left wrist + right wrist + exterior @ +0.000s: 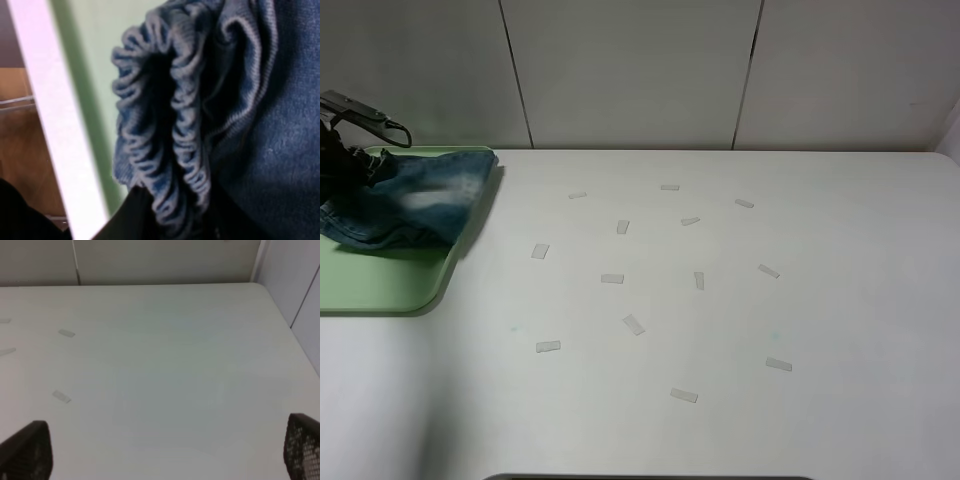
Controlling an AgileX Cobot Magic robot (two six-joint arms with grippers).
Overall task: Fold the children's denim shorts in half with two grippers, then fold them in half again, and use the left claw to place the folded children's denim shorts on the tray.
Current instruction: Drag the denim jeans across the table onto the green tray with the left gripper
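While the left claw [342, 160] pinches the folded blue washed-denim shorts [415, 200], they hang over the pale green plastic tray [380, 285] at nine o'clock.
Best lower squarely inside the rim before releasing; right claw [165, 450] gapes wide over bare white surface [720, 320].

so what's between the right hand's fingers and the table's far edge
Bare white table, apart from a few tape strips off to one side; the right wrist view shows it past the open fingers.

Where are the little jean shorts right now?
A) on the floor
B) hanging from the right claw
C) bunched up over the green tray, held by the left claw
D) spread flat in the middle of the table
C: the shorts sit bunched over the green tray at the table's left edge, gripped by the left claw.
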